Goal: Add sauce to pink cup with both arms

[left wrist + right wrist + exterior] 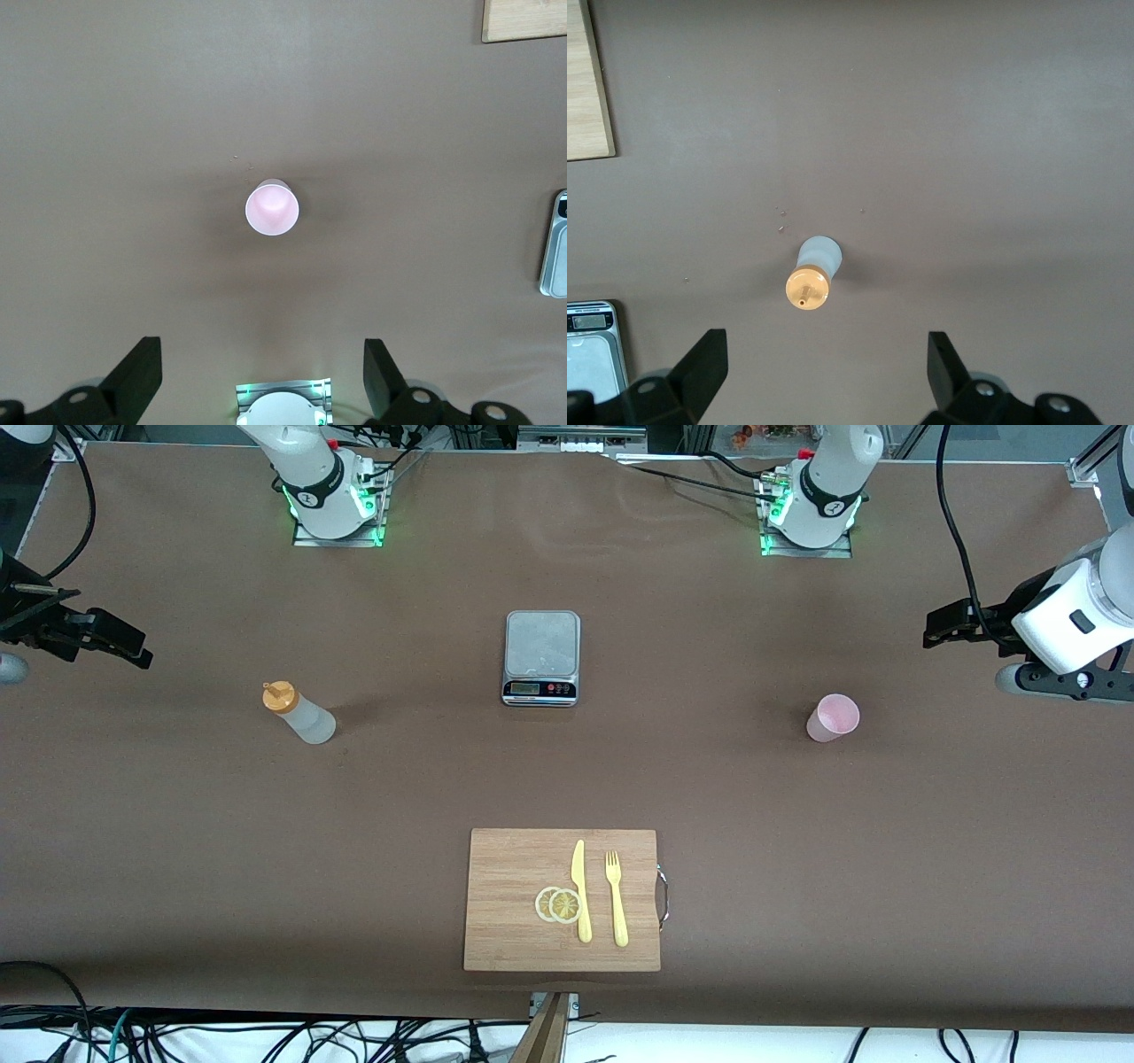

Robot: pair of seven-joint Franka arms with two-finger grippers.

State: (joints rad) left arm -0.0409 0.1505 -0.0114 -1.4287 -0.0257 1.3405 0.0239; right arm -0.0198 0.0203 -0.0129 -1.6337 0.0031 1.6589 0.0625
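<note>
Nearest the front camera, cutting board (514, 921): wooden, lying flat at the table's middle; a metal handle shows on the edge toward the left arm's end.
On the board: two lemon slices (559, 904) overlapping; a yellow knife (580, 890) touching them; a yellow fork (616, 899) just beside the knife, apart from it.
Sauce bottle (301, 714): upright on the brown table (399, 797), toward the right arm's end, farther from the camera than the board; translucent whitish body, orange nozzle cap on top. Nothing touches it.
Pink cup (833, 718): upright, mouth up, toward the left arm's end, well apart from the bottle. Nothing touches it.
Scale (541, 657): between bottle and cup, slightly farther from the camera; display and buttons on its near edge, platform bare.
Right gripper (824, 376): in the air over the table's edge at the right arm's end, near the bottle; fingers spread wide, holding nothing.
Left gripper (263, 381): in the air over the table's edge at the left arm's end, near the cup; fingers spread wide, holding nothing.
</note>
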